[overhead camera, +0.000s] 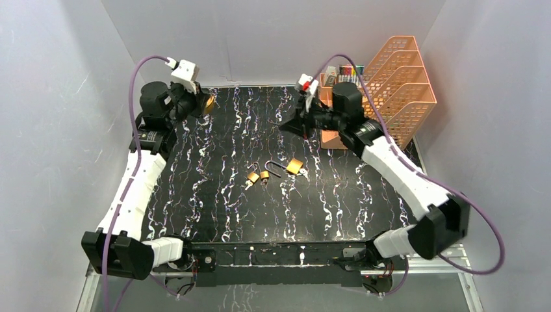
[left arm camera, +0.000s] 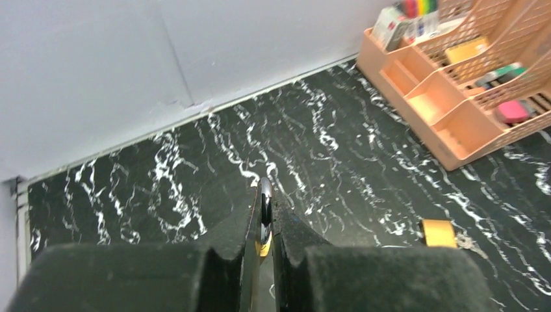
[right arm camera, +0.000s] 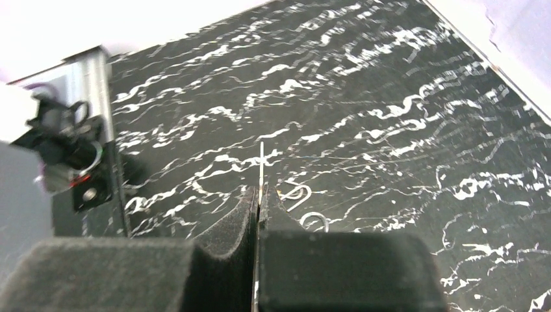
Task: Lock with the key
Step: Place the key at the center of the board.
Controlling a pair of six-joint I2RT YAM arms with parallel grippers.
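Observation:
My left gripper [overhead camera: 203, 102] is raised over the table's far left corner, shut on a brass padlock [overhead camera: 209, 103]. In the left wrist view the gripper [left arm camera: 266, 195] pinches its shiny shackle [left arm camera: 265, 209], with a bit of brass showing below. My right gripper [overhead camera: 284, 123] hovers over the far middle of the table. In the right wrist view it [right arm camera: 260, 193] is shut on a thin silver key [right arm camera: 260, 162] that sticks out edge-on past the fingertips. The two grippers are well apart.
Three more brass padlocks [overhead camera: 252, 176] [overhead camera: 264, 175] [overhead camera: 294, 166] lie mid-table with open shackles [right arm camera: 295, 194]. One padlock [left arm camera: 438, 233] shows in the left wrist view. An orange desk organizer [overhead camera: 396, 91] stands at the far right. White walls enclose the black marbled table [overhead camera: 214, 195].

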